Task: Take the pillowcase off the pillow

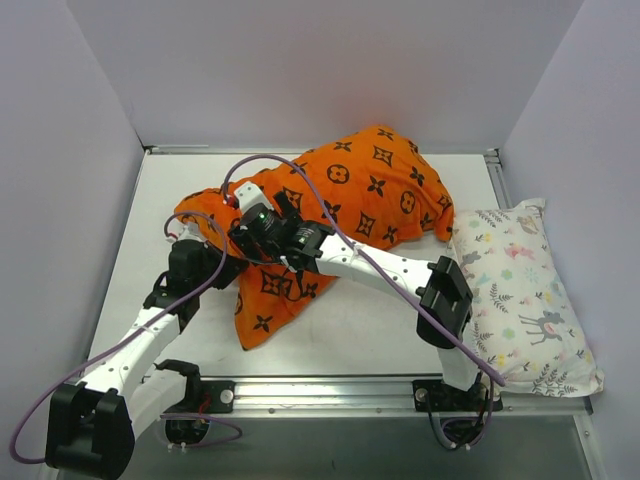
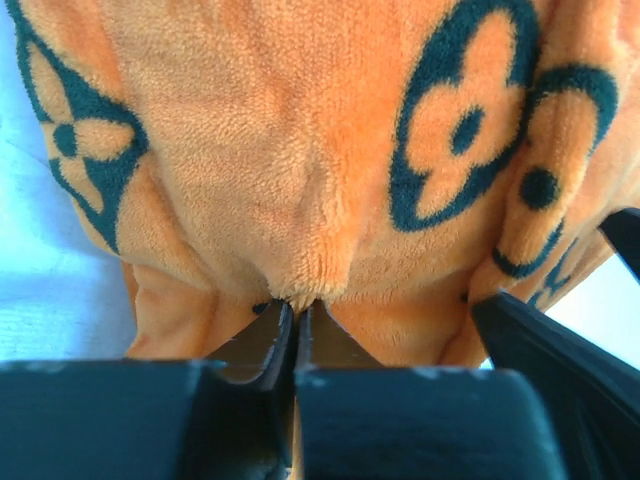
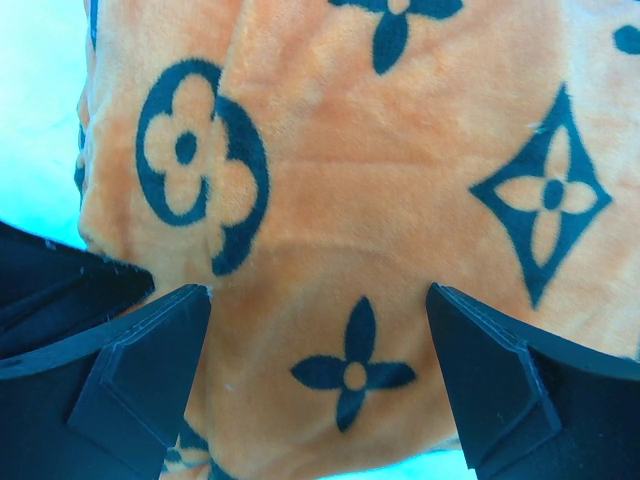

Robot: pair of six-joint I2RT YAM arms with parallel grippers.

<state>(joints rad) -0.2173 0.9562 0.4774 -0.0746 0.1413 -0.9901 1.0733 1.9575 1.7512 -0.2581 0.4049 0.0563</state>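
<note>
- The left gripper is seen clenched on a small fold of the pillowcase. The two jaws are pressed almost together, and the plush is puckered right at their tips.
- Ahead of those tips, orange fabric with black flower motifs fills nearly the whole left wrist view. A pale strip of table is shown at its left side.
- The right gripper is spread wide and released, with nothing grasped. The pillowcase is stretched below and between its fingers, with a black flower and a four-pointed star printed ahead of them. Whether the fingers touch the cloth cannot be told.
- From above, both tools are found close together at the near-left part of the pillowcase. Its plump bulk is set beyond them and to their right, and a flat flap is trailed back toward the arm bases.
- An animal-print pillow is laid well to the right of both grippers, just beside the pillowcase's right corner.
</note>
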